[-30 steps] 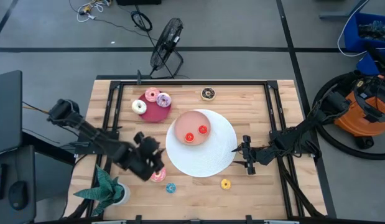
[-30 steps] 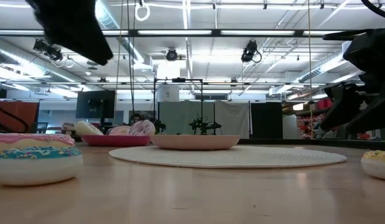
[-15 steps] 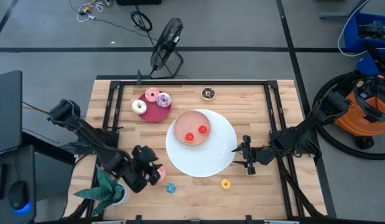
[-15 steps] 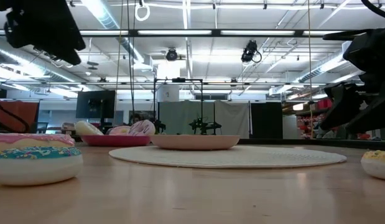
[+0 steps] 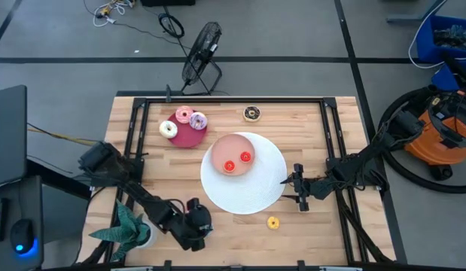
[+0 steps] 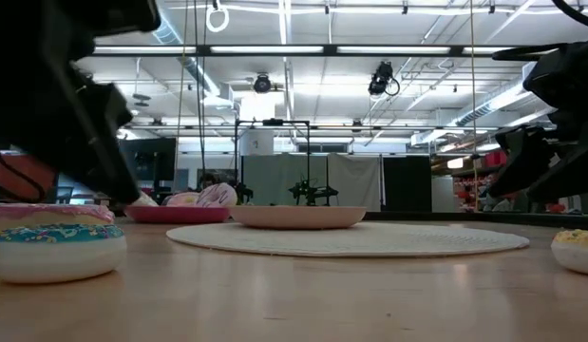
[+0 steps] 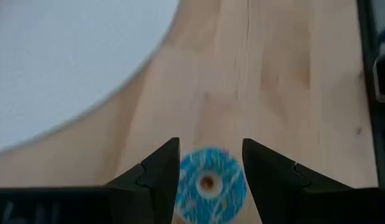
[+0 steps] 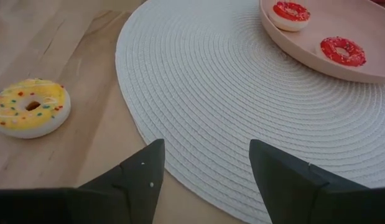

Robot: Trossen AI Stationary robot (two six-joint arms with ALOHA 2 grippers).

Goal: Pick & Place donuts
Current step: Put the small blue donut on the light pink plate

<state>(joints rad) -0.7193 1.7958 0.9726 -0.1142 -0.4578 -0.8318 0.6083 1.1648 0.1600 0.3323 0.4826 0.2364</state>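
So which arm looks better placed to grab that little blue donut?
The left. Its end effector is open with the blue donut right between the fingers, while the right end effector waits by the white mat, nearer the yellow donut.

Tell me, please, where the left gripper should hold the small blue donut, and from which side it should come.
Grip the blue donut across its outer rim, coming from straight above. It lies flat on the table, and the left gripper, open, already straddles it.
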